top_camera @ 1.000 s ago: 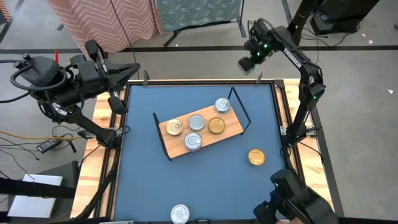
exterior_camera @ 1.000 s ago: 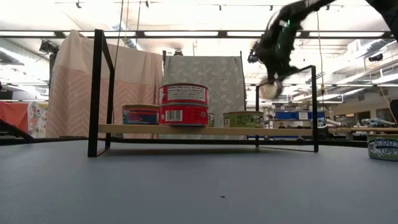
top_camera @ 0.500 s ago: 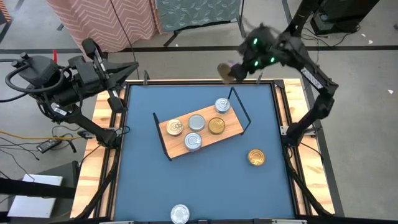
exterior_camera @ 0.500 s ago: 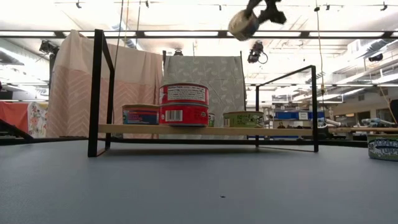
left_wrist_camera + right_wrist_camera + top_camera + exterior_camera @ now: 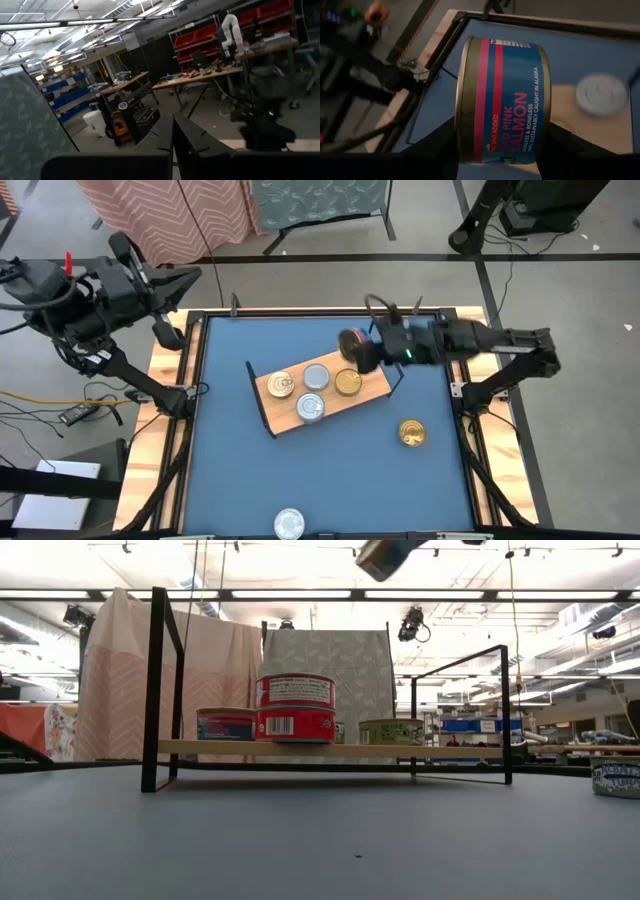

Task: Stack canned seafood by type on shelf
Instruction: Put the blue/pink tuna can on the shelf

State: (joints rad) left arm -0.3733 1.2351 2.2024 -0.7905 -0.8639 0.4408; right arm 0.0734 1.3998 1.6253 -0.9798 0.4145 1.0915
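Right hand (image 5: 362,350): your grip is clamped on the salmon tin (image 5: 502,100), above the shelf (image 5: 375,388) end.
Left hand: parked off-bench; grip shut and empty.

Even overhead lighting on the blue table (image 5: 230,480) with soft shadows, bright ceiling light strips (image 5: 300,594) — mild glare in the low view, motion blur on the right gripper (image 5: 362,350) and its held can (image 5: 502,100), right wrist view dim — background defocused.

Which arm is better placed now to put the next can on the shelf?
The right: its claw holds a salmon can above the shelf. The left claw waits beyond the table's edge.
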